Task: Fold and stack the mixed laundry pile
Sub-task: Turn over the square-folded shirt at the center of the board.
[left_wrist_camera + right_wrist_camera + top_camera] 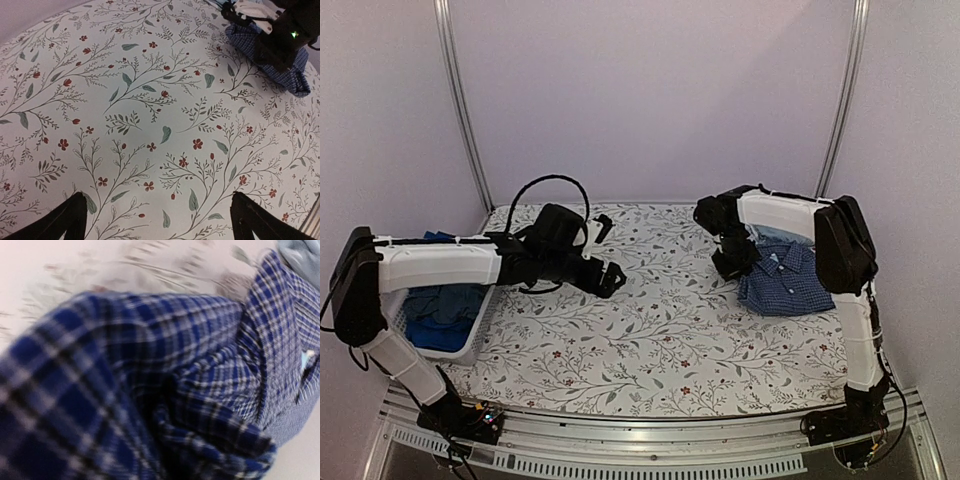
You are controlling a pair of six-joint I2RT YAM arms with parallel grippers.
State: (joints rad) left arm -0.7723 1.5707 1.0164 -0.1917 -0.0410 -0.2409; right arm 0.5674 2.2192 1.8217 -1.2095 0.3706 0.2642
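A dark blue checked shirt (788, 282) lies folded at the table's right side, in front of a light-blue piece (775, 234). My right gripper (732, 262) sits at the shirt's left edge. In the right wrist view the checked cloth (150, 365) fills the frame, bunched where the jaws close, and hides the fingers. More blue garments (440, 310) lie in the white basket (470, 342) at the left. My left gripper (610, 278) hovers over the middle-left of the table, open (158, 196) with only tablecloth between its fingers.
The floral tablecloth (650, 340) covers the table. In the left wrist view the right arm (280, 40) rests over the checked shirt (295, 75). A looped black cable (550, 185) rises above the left arm. Walls close in on three sides.
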